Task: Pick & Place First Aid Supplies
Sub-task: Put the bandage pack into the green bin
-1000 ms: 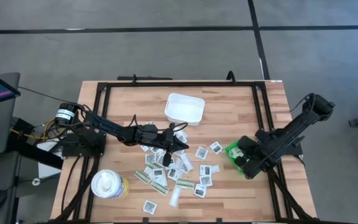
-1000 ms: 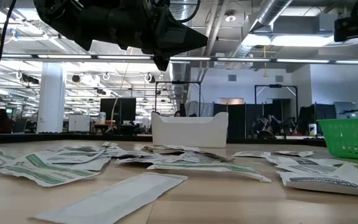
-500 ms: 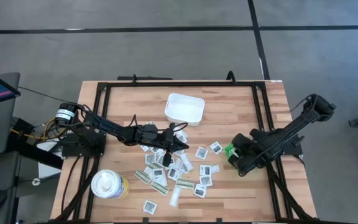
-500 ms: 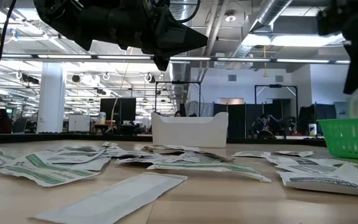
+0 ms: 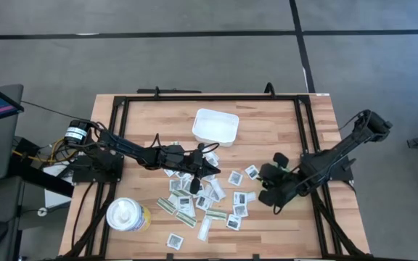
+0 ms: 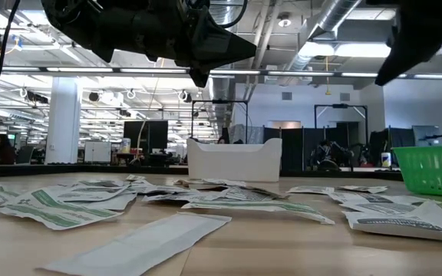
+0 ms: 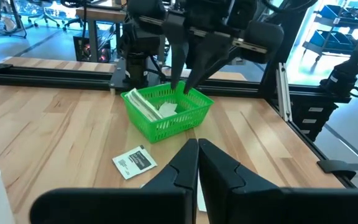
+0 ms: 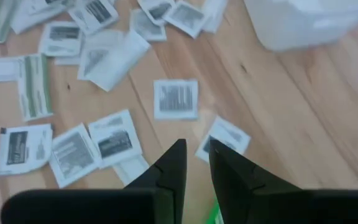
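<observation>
The first aid supplies point(image 5: 202, 199) lie flat and scattered on the wooden table, between the two arms. Some are square white packets point(image 8: 176, 98), others narrow white-and-olive strips point(image 8: 33, 84). A few packets point(image 7: 151, 107) lie inside the green bin point(image 7: 166, 115), and one point(image 7: 135, 162) rests on the table beside it. My right gripper point(image 7: 182, 86) hangs just above the bin, open with nothing between its fingers, tipped down toward the pile. My left gripper point(image 5: 210, 170) hovers level above the pile's far part, shut and holding nothing.
A white rectangular tray point(image 5: 215, 126) stands beyond the pile at the table's far middle. A white and yellow round container point(image 5: 128, 215) sits near the front left corner. A black frame point(image 5: 209, 96) runs around the table's edges.
My right gripper has gone from over the green bin toward the table's left and the pile. It has risen a little, and its fingers have turned and tipped up to a shallower slant. The bin is now covered by it in the high view.
</observation>
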Controlling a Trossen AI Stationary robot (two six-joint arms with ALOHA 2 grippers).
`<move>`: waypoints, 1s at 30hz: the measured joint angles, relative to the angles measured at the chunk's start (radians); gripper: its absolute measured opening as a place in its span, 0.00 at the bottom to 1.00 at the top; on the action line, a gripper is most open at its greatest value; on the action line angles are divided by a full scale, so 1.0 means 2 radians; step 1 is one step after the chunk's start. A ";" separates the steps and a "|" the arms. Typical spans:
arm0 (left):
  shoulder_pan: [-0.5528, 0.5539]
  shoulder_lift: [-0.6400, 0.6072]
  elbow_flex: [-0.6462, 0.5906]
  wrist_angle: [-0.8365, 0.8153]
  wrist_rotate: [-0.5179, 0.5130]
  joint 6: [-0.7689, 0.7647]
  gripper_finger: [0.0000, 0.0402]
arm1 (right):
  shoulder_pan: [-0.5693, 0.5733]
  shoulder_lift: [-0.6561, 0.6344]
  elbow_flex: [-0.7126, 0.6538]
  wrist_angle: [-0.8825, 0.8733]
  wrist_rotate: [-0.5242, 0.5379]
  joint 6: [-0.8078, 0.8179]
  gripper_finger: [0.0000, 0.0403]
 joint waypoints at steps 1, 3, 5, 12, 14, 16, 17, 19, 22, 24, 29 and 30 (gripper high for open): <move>0.000 0.000 0.000 0.000 0.000 0.000 0.03 | -0.003 0.000 0.000 0.008 0.001 -0.013 0.16; 0.000 0.000 0.000 -0.001 0.000 0.000 0.03 | -0.010 0.000 0.000 0.023 0.006 -0.042 0.16; 0.000 0.000 0.000 -0.005 0.000 0.000 0.03 | -0.019 0.000 0.000 0.039 0.019 -0.068 0.16; 0.002 0.000 0.000 -0.057 0.003 0.017 0.03 | -0.054 0.000 0.000 0.067 0.021 -0.093 0.16; 0.002 0.000 0.000 -0.075 0.015 0.026 0.03 | -0.058 0.000 0.000 0.067 0.021 -0.096 0.16; 0.002 0.000 0.000 -0.094 0.029 0.033 0.03 | -0.061 0.000 0.000 0.067 0.021 -0.098 0.16; 0.002 0.000 0.000 -0.103 0.032 0.036 0.04 | -0.062 0.000 0.000 0.067 0.020 -0.098 0.16; 0.002 0.000 0.000 -0.119 0.034 0.046 0.06 | -0.064 0.000 0.000 0.067 0.020 -0.098 0.16; 0.002 0.000 0.000 -0.127 0.033 0.060 0.12 | -0.064 0.000 0.000 0.067 0.019 -0.098 0.16; 0.002 0.000 0.000 -0.127 0.033 0.073 0.17 | -0.064 0.000 0.000 0.067 0.019 -0.098 0.16; -0.001 0.024 0.000 -0.121 0.036 0.087 0.28 | -0.063 0.000 0.000 0.067 0.019 -0.098 0.16; -0.002 0.037 0.001 -0.116 0.039 0.097 0.30 | -0.063 0.000 0.000 0.067 0.019 -0.098 0.16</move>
